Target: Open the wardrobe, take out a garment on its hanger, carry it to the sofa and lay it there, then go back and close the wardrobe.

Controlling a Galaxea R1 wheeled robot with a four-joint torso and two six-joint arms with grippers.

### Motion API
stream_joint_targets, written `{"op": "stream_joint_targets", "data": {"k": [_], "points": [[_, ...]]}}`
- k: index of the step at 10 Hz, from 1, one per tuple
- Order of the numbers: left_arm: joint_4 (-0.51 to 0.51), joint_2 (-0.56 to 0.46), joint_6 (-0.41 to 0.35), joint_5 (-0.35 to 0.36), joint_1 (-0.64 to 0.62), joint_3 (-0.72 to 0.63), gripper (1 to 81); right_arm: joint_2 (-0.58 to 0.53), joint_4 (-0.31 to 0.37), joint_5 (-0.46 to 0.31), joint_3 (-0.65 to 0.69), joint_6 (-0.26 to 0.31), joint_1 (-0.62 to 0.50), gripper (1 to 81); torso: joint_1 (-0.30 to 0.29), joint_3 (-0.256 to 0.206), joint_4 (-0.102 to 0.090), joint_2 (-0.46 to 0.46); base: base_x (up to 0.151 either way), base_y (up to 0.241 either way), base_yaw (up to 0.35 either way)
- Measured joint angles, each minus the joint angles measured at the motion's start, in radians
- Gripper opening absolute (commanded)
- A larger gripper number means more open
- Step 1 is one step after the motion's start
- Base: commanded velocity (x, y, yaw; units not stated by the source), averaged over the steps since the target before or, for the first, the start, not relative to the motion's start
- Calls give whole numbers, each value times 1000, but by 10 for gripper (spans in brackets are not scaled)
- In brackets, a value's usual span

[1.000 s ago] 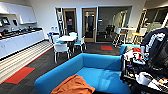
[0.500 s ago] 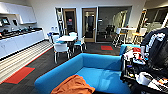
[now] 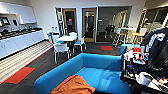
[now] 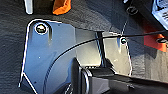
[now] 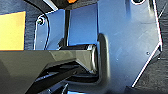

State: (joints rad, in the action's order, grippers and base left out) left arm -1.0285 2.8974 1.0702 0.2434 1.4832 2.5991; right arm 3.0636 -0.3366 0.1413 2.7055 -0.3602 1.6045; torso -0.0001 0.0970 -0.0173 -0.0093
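Orange hoodie [image 3: 73, 86] lies on the blue sofa [image 3: 100, 66] seat (near-left), so laying looks done; can't tell finger state on either gripper.

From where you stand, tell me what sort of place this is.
Probably an office break room or staff lounge: a white kitchenette counter along the wall, a small white table with chairs, and a blue sofa bearing an orange garment.
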Motion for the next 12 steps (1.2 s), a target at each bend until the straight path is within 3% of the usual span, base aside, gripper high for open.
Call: {"op": "stream_joint_targets", "data": {"k": [12], "points": [[-18, 4, -3, -4, 2, 0, 811, 2, -1, -1, 6, 0, 5, 811, 0, 0, 0, 0, 0, 0, 248]]}}
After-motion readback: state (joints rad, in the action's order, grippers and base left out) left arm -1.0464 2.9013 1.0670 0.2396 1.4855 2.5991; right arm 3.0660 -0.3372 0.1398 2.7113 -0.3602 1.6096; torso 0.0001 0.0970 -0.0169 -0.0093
